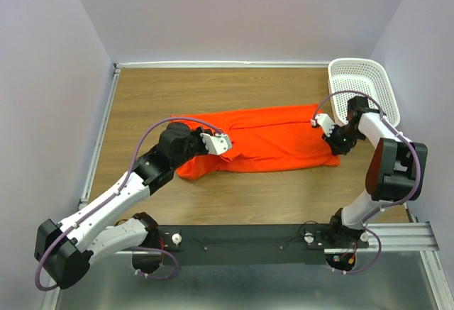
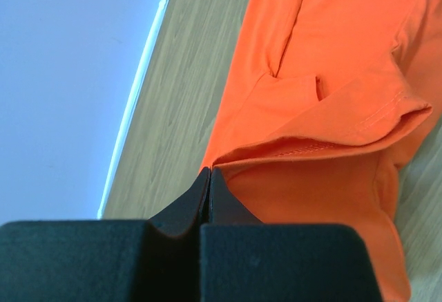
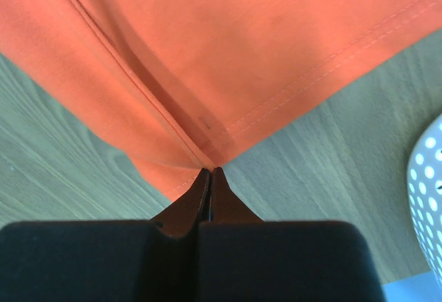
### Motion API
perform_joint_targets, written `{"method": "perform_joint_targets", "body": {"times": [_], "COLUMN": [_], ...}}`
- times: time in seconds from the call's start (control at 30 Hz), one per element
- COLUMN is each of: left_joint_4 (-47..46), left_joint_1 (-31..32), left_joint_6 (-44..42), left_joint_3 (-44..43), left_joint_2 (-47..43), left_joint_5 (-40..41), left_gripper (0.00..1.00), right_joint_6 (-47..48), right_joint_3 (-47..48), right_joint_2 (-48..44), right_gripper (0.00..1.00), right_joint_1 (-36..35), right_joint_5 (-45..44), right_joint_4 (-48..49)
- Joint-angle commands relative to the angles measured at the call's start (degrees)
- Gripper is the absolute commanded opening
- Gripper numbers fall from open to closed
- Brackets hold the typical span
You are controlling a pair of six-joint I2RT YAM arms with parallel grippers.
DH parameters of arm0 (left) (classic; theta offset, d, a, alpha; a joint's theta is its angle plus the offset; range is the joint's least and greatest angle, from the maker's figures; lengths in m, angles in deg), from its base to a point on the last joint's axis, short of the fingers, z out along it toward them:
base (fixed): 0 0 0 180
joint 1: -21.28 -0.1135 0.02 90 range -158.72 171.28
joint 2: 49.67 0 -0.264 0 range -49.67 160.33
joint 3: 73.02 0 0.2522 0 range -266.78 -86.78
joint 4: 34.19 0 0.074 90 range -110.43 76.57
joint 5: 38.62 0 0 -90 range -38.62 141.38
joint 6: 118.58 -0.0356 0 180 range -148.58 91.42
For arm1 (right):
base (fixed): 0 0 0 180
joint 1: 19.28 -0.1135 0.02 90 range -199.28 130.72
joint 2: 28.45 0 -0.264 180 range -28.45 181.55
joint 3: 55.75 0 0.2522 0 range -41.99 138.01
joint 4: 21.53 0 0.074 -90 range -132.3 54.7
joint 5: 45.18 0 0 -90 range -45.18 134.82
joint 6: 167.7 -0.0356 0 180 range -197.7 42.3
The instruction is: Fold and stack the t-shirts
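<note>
One orange-red t-shirt (image 1: pixel 273 140) lies on the one wooden surface (image 1: pixel 213 90). One white perforated basket (image 1: pixel 362 86) stands just past the t-shirt's far right corner. Two arms, the left arm (image 1: pixel 113 203) and the right arm (image 1: pixel 394 168), carry two pincers: the left pincer (image 1: pixel 225 140) at the t-shirt's left end, the right pincer (image 1: pixel 316 120) at its right end.

plain orange-red t-shirt (image 1: pixel 269 140), doubled over lengthwise, stretched between both pairs of fingers. hemmed edge pinched at tips of left fingers (image 2: pixel 195 200), layers lifted just beyond; seamed corner pinched by right fingers (image 3: pixel 199 195).
</note>
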Motion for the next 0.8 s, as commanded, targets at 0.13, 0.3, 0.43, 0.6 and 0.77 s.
{"method": "perform_joint_targets", "body": {"times": [0.13,0.3,0.43,0.6,0.77], "left_joint_4": [-1.52,-0.9,-0.2,0.06,0.15], "left_joint_1": [-2.74,-3.18,-3.45,-3.45,-3.53], "left_joint_6": [-2.19,-2.63,-2.72,-2.55,-2.02], "left_joint_3": [-2.1,-1.93,-1.67,-1.23,-0.87], "left_joint_2": [1.46,1.81,1.99,1.2,0.58], "left_joint_5": [1.05,0.44,-0.09,-0.44,0.43], "left_gripper": [0.0,0.0,0.0,0.0,0.0], "right_joint_6": [-2.59,-3.03,-3.56,-4.26,-4.97], "right_joint_3": [2.01,1.92,2.09,3.67,4.73], "right_joint_2": [1.24,1.15,0.8,0.62,1.5], "right_gripper": [0.02,0.03,0.03,0.04,0.04], "right_joint_1": [1.08,1.34,1.34,1.34,1.34], "right_joint_5": [2.22,3.8,5.39,7.23,7.94], "right_joint_4": [2.39,3.09,3.62,3.71,3.71]}}
